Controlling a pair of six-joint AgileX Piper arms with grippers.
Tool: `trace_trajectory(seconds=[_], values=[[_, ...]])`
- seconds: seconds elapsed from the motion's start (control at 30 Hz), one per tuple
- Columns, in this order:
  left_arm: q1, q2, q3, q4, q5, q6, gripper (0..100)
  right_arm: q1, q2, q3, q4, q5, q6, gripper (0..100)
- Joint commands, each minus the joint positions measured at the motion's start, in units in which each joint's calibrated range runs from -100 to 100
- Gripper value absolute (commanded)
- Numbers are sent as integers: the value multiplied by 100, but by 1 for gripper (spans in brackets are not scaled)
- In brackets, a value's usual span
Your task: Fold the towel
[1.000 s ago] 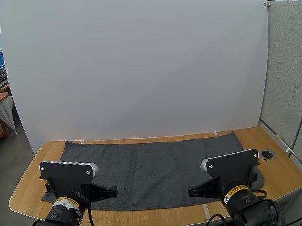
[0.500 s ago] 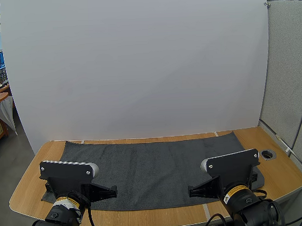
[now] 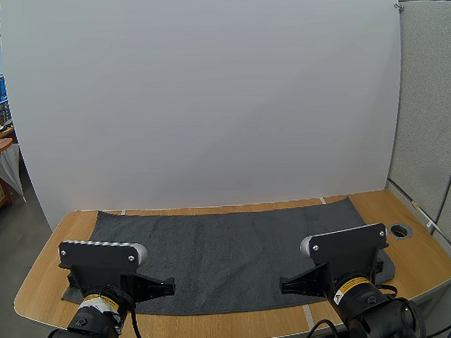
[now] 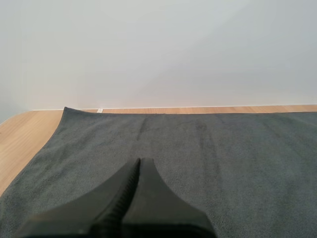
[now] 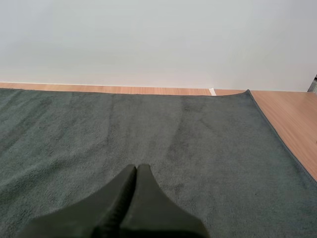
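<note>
Grippers: your left gripper (image 4: 139, 161) and right gripper (image 5: 137, 167) are both sitting clenched on nothing, each a single dark wedge pointing forward over the near part of the towel (image 3: 228, 247). Towel: dark grey, lying spread flat on the wooden table (image 3: 418, 266), reaching ahead of both tips, its long axis running left to right across your two arms. Near corners are lying outward of each gripper, the left one closer to your left arm and the right one to your right, so the fold is likely calling for both.

A wooden table (image 3: 425, 260) with a round cable port (image 3: 399, 230) at its right stands before a white board (image 3: 208, 103).
</note>
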State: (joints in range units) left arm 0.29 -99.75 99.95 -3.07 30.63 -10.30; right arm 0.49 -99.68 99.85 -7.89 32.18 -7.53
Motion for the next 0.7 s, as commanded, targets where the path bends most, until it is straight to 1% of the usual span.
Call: trace_trajectory(seconds=[0.0,0.07,0.17,0.27,0.37,0.47,0.6,0.67], values=[[13,-25,5,-70,-186,-73,0,-7,-32,15,40,-151,-21,0],[13,-25,5,29,-186,-73,0,-7,-32,15,81,-334,-21,0],[13,-25,-208,245,-186,-73,0,-7,-32,-8,-240,-364,-42,0],[13,-25,-748,269,-186,-73,0,-7,-32,-446,-365,-156,-42,0],[13,-25,-1330,307,-186,-73,0,-7,-32,-1016,-343,286,-52,0],[13,-25,-1895,493,-186,-64,0,-7,-32,-1552,-343,683,-52,0],[13,-25,-2502,554,395,226,0,-7,-32,-2177,-365,892,-52,0],[13,-25,-2755,554,842,359,0,-7,-32,-2432,-510,953,-52,0]])
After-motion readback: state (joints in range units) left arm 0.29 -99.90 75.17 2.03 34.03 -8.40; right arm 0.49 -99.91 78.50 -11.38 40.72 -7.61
